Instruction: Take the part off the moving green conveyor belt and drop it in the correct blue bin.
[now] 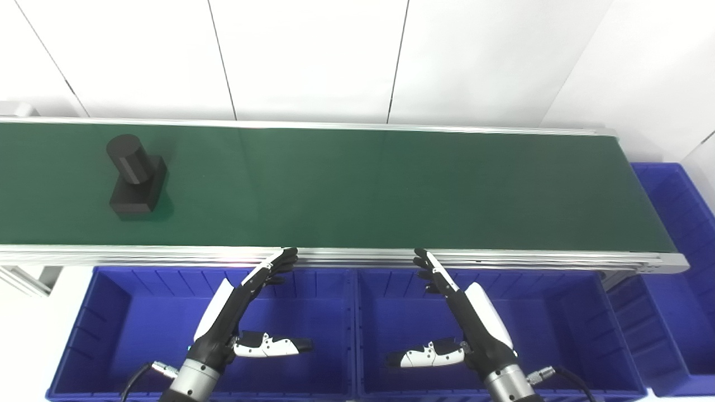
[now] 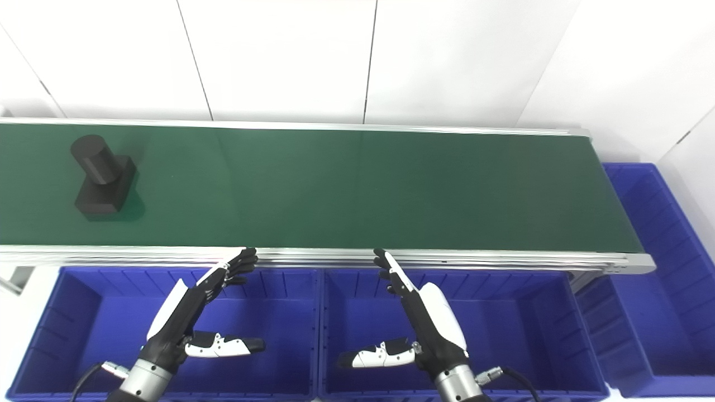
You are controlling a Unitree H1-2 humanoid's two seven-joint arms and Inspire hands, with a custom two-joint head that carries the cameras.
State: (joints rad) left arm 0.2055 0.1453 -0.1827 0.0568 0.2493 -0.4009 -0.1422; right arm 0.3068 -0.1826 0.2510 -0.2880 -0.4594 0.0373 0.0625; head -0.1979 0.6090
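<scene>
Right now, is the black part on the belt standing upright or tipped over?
Upright: the black part rests on its square base, cylinder pointing up, on the green belt.

A white wall (image 1: 313, 56) fills the space behind the work area, built of broad flat panels (image 2: 279, 56) divided by thin dark seams (image 1: 222, 58) that fan slightly outward toward the top. At the right a further white panel (image 1: 642, 67) meets it at an angle, forming a corner. The light is even and bright, with soft reflections and no hard shadows on the wall. At the lower left a strip of pale floor (image 1: 22, 340) shows, plain and white.
</scene>
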